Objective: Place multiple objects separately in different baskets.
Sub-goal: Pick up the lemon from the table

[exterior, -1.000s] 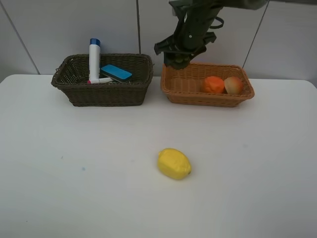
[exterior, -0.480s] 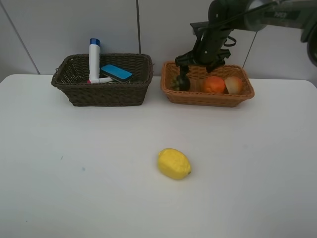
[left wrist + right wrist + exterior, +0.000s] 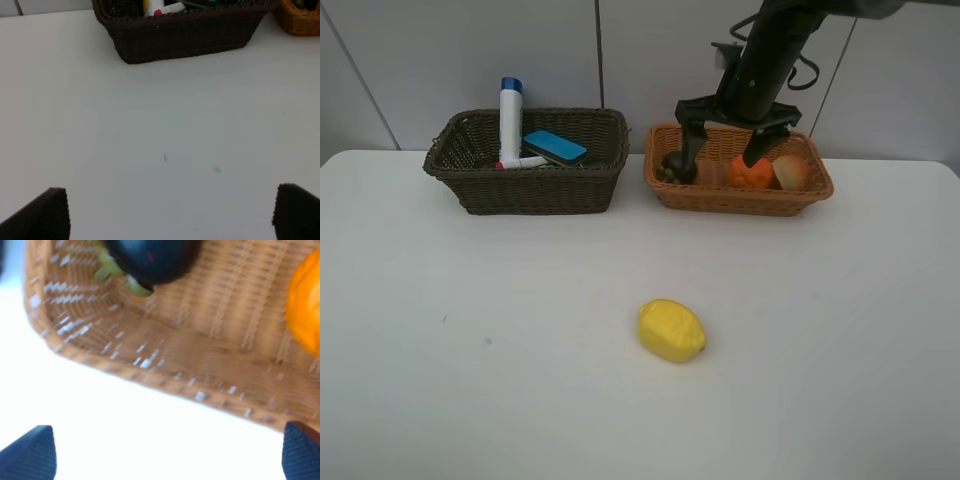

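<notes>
The lemon (image 3: 672, 330) is the one fruit left out: it lies alone on the table (image 3: 470, 380), just below centre in the high view, well apart from both baskets. The tan basket (image 3: 740, 198) stands at about 1 o'clock from it and holds the mangosteen (image 3: 672, 167) at its 9 o'clock end, with the orange (image 3: 752, 176) and peach (image 3: 792, 172) side by side toward 3 o'clock. The brown basket (image 3: 525, 190), at about 11 o'clock from the lemon, holds the tube (image 3: 510, 122) standing upright, the eraser (image 3: 555, 147) and the marker (image 3: 520, 162); no pump bottle can be made out there.

So the sorting looks nearly finished; the lemon's trip to the tan basket is what remains, by my reading.

The right gripper (image 3: 728, 142) hangs over the tan basket with jaws spread wide and nothing between them, the mangosteen lying free below. The left gripper (image 3: 167, 212) is also spread and empty, high over bare table.

Nothing lies between the lemon and the tan basket.
</notes>
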Robot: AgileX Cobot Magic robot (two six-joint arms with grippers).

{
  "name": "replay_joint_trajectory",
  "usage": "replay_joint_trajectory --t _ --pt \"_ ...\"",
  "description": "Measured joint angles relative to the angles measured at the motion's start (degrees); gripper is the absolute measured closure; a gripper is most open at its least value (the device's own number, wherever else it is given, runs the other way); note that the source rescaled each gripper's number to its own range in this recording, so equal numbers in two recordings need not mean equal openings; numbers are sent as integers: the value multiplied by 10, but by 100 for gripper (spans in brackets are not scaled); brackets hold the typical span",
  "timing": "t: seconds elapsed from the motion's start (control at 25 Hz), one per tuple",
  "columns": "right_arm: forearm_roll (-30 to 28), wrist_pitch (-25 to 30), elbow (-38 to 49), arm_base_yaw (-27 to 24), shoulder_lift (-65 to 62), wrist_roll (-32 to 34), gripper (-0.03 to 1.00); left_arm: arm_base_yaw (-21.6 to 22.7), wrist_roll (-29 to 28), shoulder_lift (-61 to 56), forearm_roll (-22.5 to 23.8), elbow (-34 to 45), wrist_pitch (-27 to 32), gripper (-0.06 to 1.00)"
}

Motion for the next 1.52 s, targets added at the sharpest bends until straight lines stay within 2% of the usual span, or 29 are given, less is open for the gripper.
replay_joint_trajectory --t 0.2,0.36,0.52,0.68,0.84,1.0,1.24,1.4,1.52 --pt "1 1 129 44 -106 -16 -3 0 0 0 0 0 0 -5" --pt "-7 3 235 123 -190 -36 -3 0 0 0 0 0 0 -5" --pt "-13 0 325 210 -219 -75 -3 0 0 0 0 0 0 -5" --pt "-13 -73 412 265 -220 -127 -3 0 0 0 0 0 0 -5" --pt "-14 -151 452 276 -220 -142 -3 0 0 0 0 0 0 -5" --pt "-18 -204 459 276 -209 -153 -3 0 0 0 0 0 0 -5" --pt "-50 -233 459 276 -167 -170 -3 0 0 0 0 0 0 -5" --pt "-96 -241 459 276 -151 -156 -3 0 0 0 0 0 0 -5" --pt "-105 -258 459 276 -151 -150 -3 0 0 0 0 0 0 -5"
